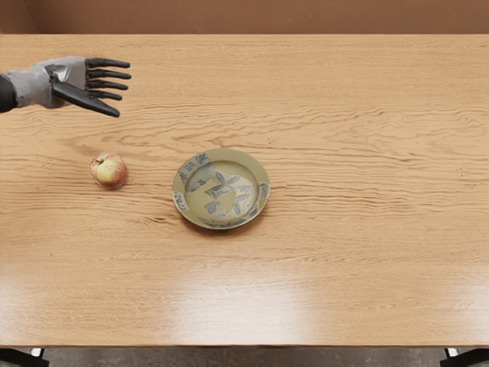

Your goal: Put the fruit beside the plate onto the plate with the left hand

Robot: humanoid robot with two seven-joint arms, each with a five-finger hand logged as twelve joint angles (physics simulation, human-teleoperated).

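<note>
Reach step, nothing grasped: left hand (90, 82) near table (367, 252) left edge, fingers straight, spread, empty; next: drop onto apple (108, 170), carry to plate (189, 170) mid-table

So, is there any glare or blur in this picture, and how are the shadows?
Head view: a pale glare patch lies on the glossy wooden table near its front edge; the red-yellow apple and the round patterned ceramic plate look sharp, each with a soft shadow beneath; the grey-and-black left hand, fingers spread, is unblurred.
</note>
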